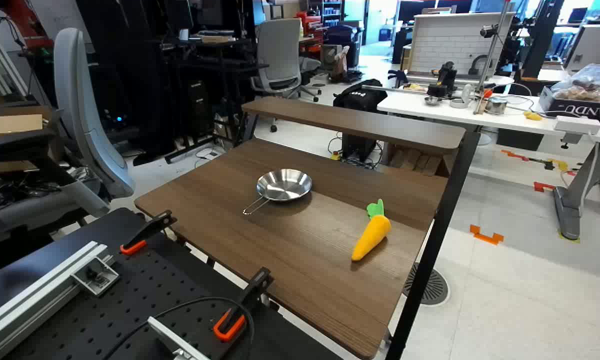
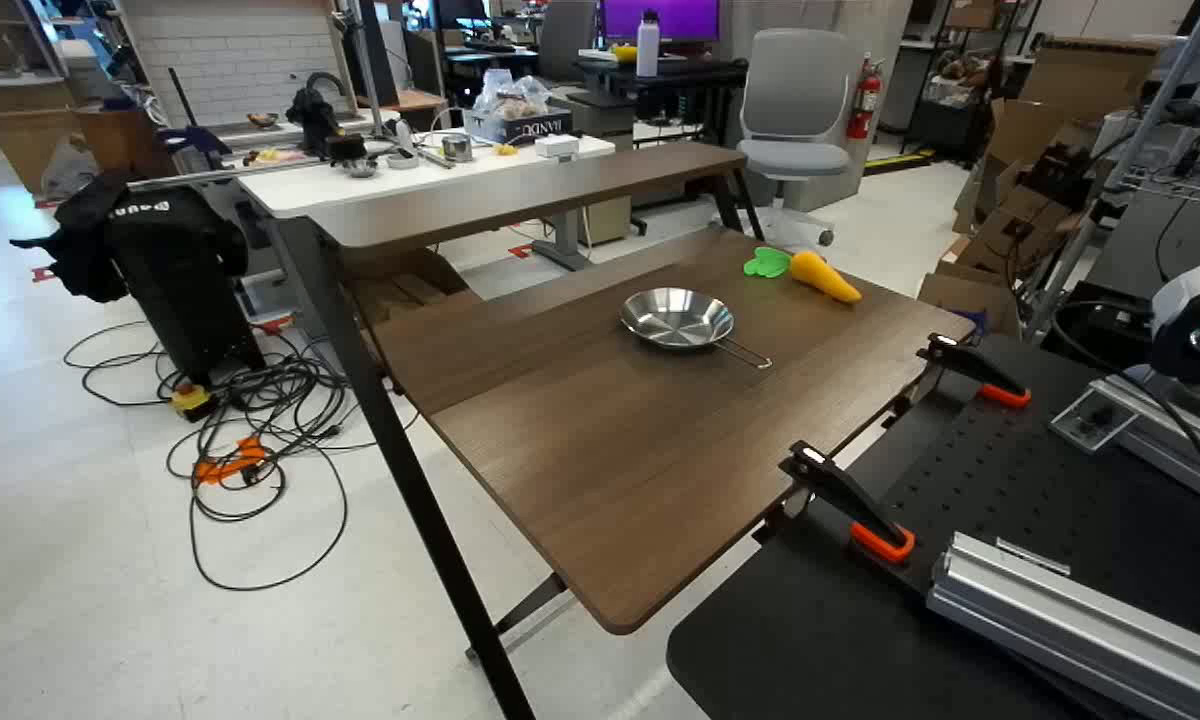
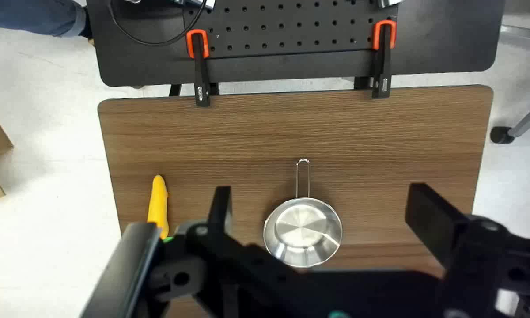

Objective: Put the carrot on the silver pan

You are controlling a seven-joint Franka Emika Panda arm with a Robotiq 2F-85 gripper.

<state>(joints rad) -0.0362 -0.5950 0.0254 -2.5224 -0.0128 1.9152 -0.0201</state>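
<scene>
Overhead, the gripper (image 3: 320,206) hangs, fingers wide apart, cropped at the wrist view's bottom and hiding most of the green top of the carrot (image 3: 158,203), lower left on the table (image 3: 291,128).

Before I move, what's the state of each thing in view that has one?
Claw: wide open, holding nothing
Silver pan: upright, empty, on the brown table
Carrot: lying on the table, off the pan
Clamps: at the table's edge, tightness unclear
Monitor: on, purple
Bottle: standing upright
</scene>
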